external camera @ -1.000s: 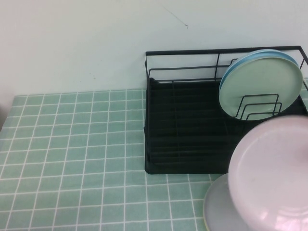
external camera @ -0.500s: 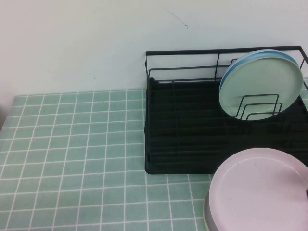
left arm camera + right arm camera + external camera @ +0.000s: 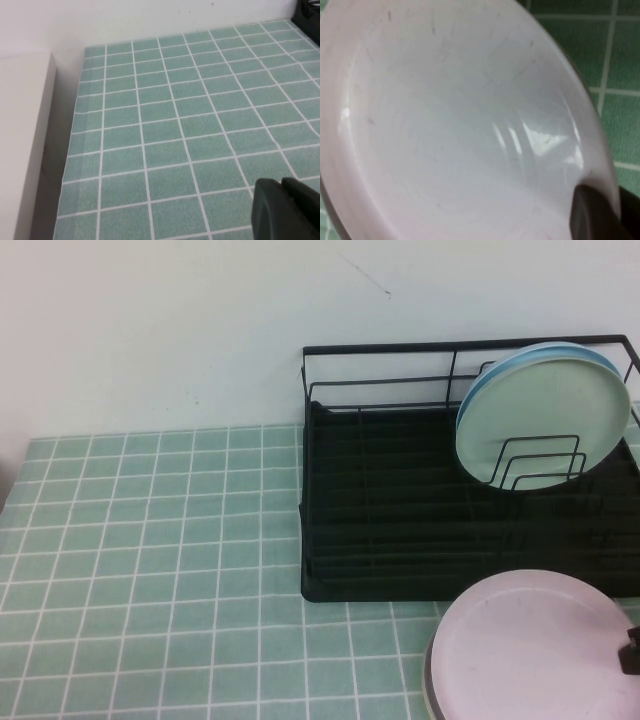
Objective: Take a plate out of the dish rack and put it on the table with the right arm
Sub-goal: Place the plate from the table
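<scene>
The round, matte pale pink plate (image 3: 530, 645) lies flat at the near right of the table (image 3: 150, 540), just in front of the dish rack (image 3: 400, 520). It sits stacked on a grey-lavender plate (image 3: 430, 680), whose rim shows as a thin crescent along its left edge. In the right wrist view the pink plate (image 3: 450, 125) fills the frame: a low raised rim, a smooth shallow well with faint scuffs and a few soft glints.

The right gripper (image 3: 630, 650) shows only as a black tip at the plate's right edge; the rim is between two dark fingers (whether it is clamped cannot be told).

The rack is black wire on a black tray base, rectangular, with upright dividers. A mint-green plate (image 3: 545, 420) stands in its far right corner, a light-blue plate (image 3: 480, 385) just behind it.

The left gripper (image 3: 285, 210) hovers over bare light-green tiles with white grout; only a rounded black part is visible, its state unclear.
</scene>
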